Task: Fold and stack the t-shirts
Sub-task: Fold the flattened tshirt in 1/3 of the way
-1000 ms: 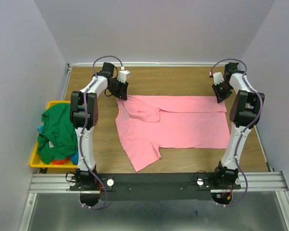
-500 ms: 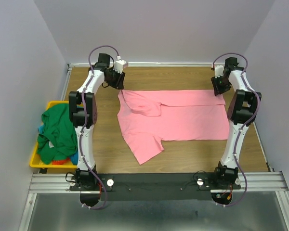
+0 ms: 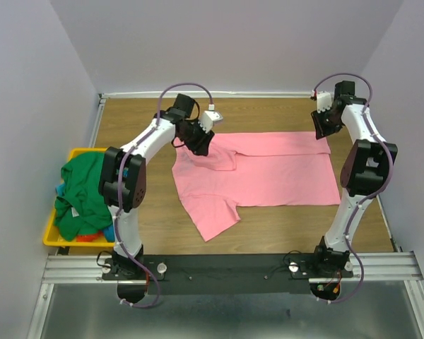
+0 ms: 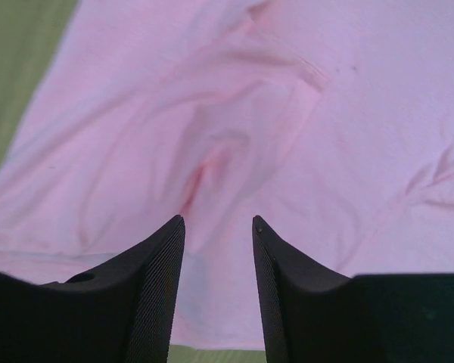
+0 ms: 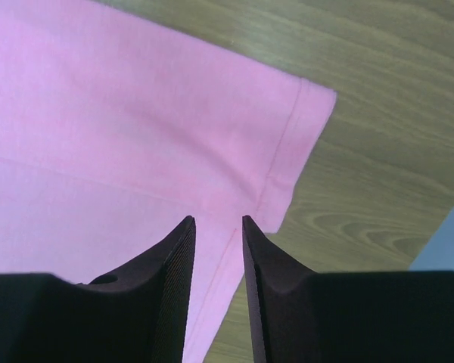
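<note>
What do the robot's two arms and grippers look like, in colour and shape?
Both the left arm and the right arm have white links with bulky black joints; a thin purple cable loops along each. The left gripper and the right gripper each have two black fingers, tapering to the tip, with finely textured inner faces.

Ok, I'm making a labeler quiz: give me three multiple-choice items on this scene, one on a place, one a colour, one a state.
1. Where does the green t-shirt lie? A mid-table B in the yellow bin C under the right arm
2. The spread-out t-shirt is: A blue B orange C pink
3. The left gripper is: A open, empty B shut on the bin C out of view
Answers: 1 B, heaped in the bin at the left; 2 C, plainly pink; 3 A, jaws apart, nothing between.
</note>
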`<state>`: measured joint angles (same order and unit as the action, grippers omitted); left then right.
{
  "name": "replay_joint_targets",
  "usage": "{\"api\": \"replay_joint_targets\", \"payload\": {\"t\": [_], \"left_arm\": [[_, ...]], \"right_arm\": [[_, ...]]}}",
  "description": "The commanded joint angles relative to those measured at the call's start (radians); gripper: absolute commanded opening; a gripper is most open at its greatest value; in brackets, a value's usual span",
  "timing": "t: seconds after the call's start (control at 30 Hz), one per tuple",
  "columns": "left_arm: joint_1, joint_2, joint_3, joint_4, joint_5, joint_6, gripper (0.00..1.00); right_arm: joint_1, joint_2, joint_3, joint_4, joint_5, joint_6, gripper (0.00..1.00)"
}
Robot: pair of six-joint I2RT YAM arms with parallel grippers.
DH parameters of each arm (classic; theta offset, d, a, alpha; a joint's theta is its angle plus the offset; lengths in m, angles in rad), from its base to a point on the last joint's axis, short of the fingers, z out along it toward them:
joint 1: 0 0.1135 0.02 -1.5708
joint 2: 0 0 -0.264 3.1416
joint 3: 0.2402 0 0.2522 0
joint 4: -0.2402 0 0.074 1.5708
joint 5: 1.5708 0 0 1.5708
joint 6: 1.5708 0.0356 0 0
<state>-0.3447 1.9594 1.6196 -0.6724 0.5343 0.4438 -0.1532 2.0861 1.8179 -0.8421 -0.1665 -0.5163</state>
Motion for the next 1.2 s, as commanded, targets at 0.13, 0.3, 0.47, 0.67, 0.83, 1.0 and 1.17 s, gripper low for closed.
{"api": "replay_joint_targets", "payload": {"t": [0.13, 0.3, 0.47, 0.67, 0.83, 1.0, 1.17], "left_arm": [[-0.04, 0.047, -0.047, 0.0, -0.103, 0.038, 0.51], [-0.05, 0.088, -0.035, -0.001, -0.175, 0.067, 0.51], [-0.051, 0.131, 0.011, -0.045, -0.183, 0.093, 0.41], [-0.048, 0.188, 0.153, -0.225, -0.045, 0.096, 0.05], [-0.045, 0.233, 0.186, -0.338, 0.163, 0.073, 0.0], [-0.01, 0.269, 0.135, -0.342, 0.239, -0.017, 0.06], [0.053, 0.268, 0.109, -0.306, 0.247, -0.059, 0.4]], "right_arm": [[0.003, -0.035, -0.092, -0.015, -0.01, -0.024, 0.37], [0.003, -0.031, -0.098, -0.015, -0.008, -0.022, 0.36], [0.003, -0.026, -0.095, -0.015, -0.002, -0.024, 0.35], [0.003, -0.017, -0.091, -0.015, 0.007, -0.028, 0.34], [0.003, -0.015, -0.091, -0.015, 0.013, -0.034, 0.34], [0.003, -0.012, -0.092, -0.017, 0.022, -0.041, 0.34], [0.003, -0.011, -0.094, -0.015, 0.019, -0.041, 0.34]]}}
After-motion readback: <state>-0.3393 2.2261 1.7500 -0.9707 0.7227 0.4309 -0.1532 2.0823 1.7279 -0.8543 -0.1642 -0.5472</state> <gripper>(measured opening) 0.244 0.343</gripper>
